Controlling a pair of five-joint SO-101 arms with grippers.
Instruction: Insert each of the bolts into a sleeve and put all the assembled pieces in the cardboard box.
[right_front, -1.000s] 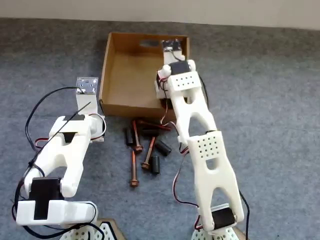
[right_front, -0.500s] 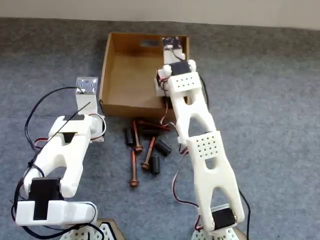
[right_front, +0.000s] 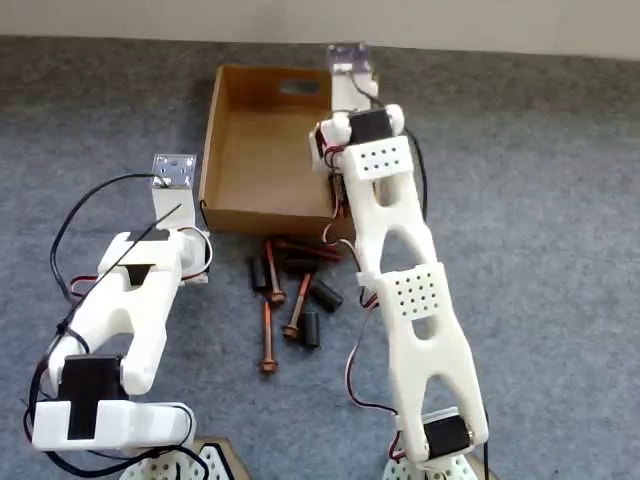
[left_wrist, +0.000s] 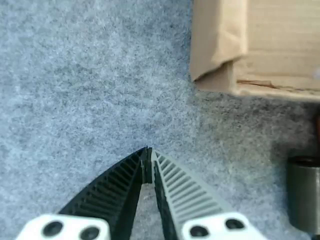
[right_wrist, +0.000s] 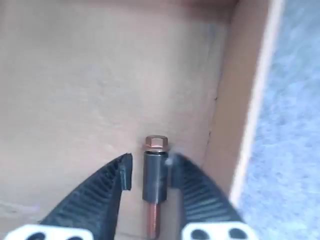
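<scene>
Bases of the two white arms sit at the near edge of the grey carpeted table (right_front: 540, 220). The left arm is folded back on itself with its elbow low. Its left gripper (left_wrist: 149, 152) points down at bare carpet just outside the near left corner of the brown cardboard box (right_front: 212, 150), fingertips pressed together with nothing between them. Between the arms, just in front of the box's near wall, lies a loose cluster of copper-coloured bolts (right_front: 268, 335) with hex heads and short black cylindrical sleeves (right_front: 311, 328), some touching or crossing one another. The right arm stretches long and nearly straight past the right of that cluster and across the near wall, its wrist bent down over the box's right side. There the right gripper (right_wrist: 150, 161) hangs with its black ribbed fingers (right_wrist: 107, 185) spread apart, closing. They straddle an assembled piece (right_wrist: 155, 175), a copper bolt pushed through a black sleeve, which lies flat on the box floor close beside the right wall
</scene>
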